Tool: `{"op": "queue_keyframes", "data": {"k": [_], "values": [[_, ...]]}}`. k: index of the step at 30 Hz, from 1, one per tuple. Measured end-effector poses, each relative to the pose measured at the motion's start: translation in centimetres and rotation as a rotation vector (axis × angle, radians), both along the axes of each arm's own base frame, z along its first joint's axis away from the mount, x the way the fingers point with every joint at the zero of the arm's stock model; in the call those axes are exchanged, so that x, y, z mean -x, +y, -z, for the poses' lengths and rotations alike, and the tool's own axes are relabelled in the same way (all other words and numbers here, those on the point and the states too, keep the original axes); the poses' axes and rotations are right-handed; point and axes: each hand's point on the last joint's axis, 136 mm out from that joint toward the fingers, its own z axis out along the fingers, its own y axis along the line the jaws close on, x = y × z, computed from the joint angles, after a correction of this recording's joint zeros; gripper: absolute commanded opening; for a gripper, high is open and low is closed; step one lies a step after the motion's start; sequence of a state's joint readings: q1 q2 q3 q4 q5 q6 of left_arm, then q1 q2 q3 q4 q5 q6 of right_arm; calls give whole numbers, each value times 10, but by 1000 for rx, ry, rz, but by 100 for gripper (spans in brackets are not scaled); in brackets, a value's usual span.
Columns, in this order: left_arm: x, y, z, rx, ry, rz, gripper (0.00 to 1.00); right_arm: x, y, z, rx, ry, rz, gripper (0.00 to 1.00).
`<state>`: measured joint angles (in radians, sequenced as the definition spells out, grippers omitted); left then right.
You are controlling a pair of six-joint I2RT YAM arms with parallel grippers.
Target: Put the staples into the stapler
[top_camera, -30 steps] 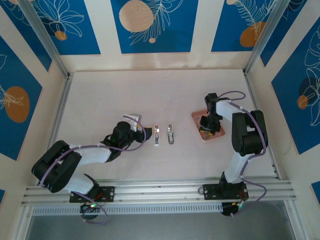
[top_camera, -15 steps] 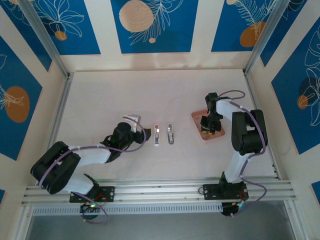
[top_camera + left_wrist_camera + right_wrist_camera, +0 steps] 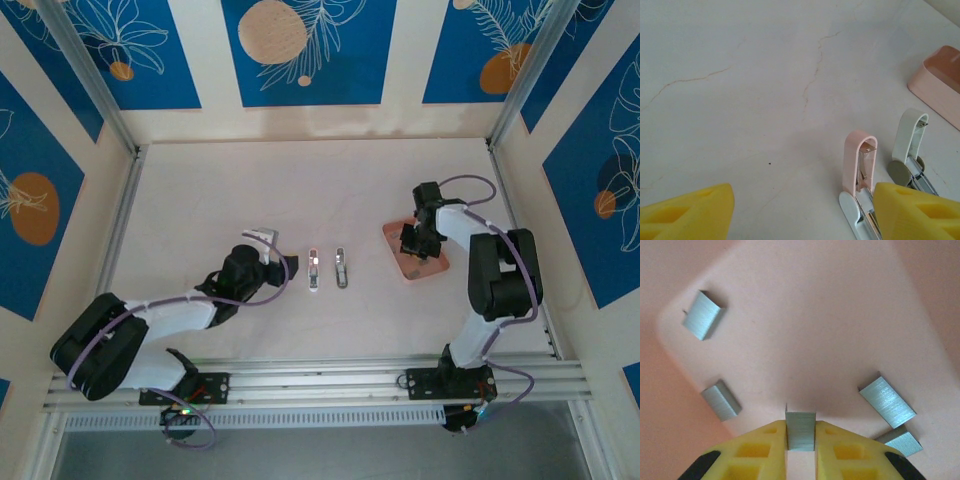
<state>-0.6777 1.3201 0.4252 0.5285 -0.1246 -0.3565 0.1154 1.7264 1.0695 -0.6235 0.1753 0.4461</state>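
Top view: the left gripper [image 3: 283, 265] sits at nine o'clock of the pink stapler [image 3: 313, 270] and the white stapler [image 3: 341, 267]. The right gripper [image 3: 412, 243] hangs in the pink tray [image 3: 428, 270].

Left wrist: the yellow fingers [image 3: 690, 215] stand wide apart and empty (both staplers gape open).

Right wrist: the jaws pinch one staple strip [image 3: 800, 430]. Loose staples [image 3: 887, 402] lie at ten, eight and four o'clock.

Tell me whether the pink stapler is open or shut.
Open. The pink stapler lies unfolded flat, its pink top swung away from the white base, the metal inside exposed.
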Motion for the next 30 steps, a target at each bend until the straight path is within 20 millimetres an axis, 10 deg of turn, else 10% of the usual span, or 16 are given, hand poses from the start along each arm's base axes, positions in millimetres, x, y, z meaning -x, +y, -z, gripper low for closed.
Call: {"op": "queue_keyframes", "data": {"k": [16, 30], "values": [[-1, 3, 8, -32, -33, 1, 75, -2, 23, -55, -4, -252, -75, 18], [-3, 3, 9, -10, -71, -5, 75, 86, 102, -62, -89, -254, -296, 19]]}}
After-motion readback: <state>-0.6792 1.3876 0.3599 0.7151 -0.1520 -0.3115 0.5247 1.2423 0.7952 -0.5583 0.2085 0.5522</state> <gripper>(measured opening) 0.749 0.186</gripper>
